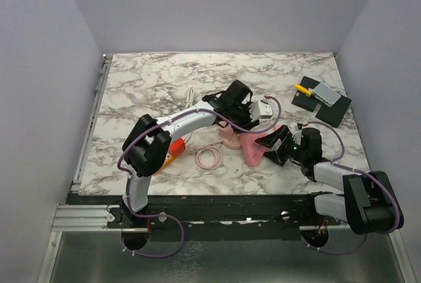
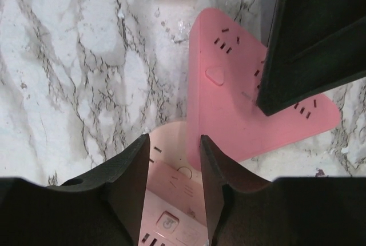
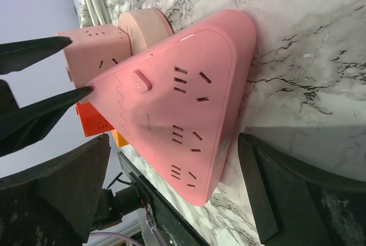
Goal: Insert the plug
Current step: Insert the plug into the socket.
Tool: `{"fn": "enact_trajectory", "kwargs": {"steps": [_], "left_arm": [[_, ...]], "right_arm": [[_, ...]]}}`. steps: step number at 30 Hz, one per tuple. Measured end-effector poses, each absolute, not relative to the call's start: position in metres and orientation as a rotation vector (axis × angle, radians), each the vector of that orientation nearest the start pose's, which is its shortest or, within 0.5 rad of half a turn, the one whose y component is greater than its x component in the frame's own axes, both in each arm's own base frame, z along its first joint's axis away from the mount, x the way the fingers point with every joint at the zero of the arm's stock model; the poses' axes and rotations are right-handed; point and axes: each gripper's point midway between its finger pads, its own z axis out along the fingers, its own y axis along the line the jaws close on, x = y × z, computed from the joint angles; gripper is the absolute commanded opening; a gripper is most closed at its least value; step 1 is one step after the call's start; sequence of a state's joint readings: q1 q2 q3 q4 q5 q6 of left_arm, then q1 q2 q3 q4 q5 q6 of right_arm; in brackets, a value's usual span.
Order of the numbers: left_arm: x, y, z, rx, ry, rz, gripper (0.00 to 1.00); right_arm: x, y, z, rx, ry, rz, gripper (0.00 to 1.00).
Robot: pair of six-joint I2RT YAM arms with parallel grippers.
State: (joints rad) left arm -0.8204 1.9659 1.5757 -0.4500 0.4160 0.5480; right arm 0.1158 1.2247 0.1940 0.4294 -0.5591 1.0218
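Right wrist: right tool (image 3: 174, 140) wide apart, flanking glossy pink triangular strip (image 3: 189, 86) on marble table (image 3: 297, 57). Left wrist: left tool (image 2: 173, 142) astride paler cube plug (image 2: 171, 197); grip unclear.

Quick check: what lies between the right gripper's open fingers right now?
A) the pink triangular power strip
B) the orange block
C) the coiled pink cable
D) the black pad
A: in the right wrist view the pink triangular power strip lies between the wide-open fingers of the right gripper.
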Motion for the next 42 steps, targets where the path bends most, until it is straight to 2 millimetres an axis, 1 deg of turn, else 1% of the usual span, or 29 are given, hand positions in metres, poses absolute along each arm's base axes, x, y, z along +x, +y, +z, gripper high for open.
{"fn": "enact_trajectory", "kwargs": {"steps": [3,5,8,16,20,22,26,29,37,42], "left_arm": [[0.310,-0.400,0.105,1.680,1.746,-0.592,0.45],[0.310,-0.399,0.104,1.679,1.739,-0.586,0.51],[0.309,-0.395,0.104,1.673,1.740,-0.570,0.53],[0.305,-0.385,0.103,1.642,1.725,-0.540,0.51],[0.306,-0.384,0.102,1.633,1.715,-0.538,0.50],[0.309,-0.383,0.103,1.624,1.715,-0.537,0.49],[0.321,-0.374,0.103,1.589,1.735,-0.523,0.48],[0.326,-0.370,0.103,1.573,1.746,-0.517,0.47],[0.326,-0.369,0.101,1.570,1.747,-0.519,0.43],[0.323,-0.368,0.099,1.574,1.744,-0.528,0.42]], "right_arm": [[0.247,0.153,0.050,0.699,2.237,1.220,0.99],[0.247,0.153,0.050,0.698,2.236,1.221,0.99],[0.247,0.153,0.050,0.697,2.235,1.221,0.99],[0.246,0.153,0.050,0.694,2.231,1.222,1.00],[0.245,0.153,0.050,0.686,2.220,1.229,1.00],[0.245,0.153,0.051,0.684,2.212,1.235,1.00],[0.246,0.155,0.051,0.676,2.194,1.259,1.00],[0.249,0.158,0.051,0.663,2.184,1.287,1.00],[0.261,0.165,0.052,0.613,2.144,1.349,1.00],[0.279,0.165,0.053,0.586,2.132,1.331,1.00]]}}
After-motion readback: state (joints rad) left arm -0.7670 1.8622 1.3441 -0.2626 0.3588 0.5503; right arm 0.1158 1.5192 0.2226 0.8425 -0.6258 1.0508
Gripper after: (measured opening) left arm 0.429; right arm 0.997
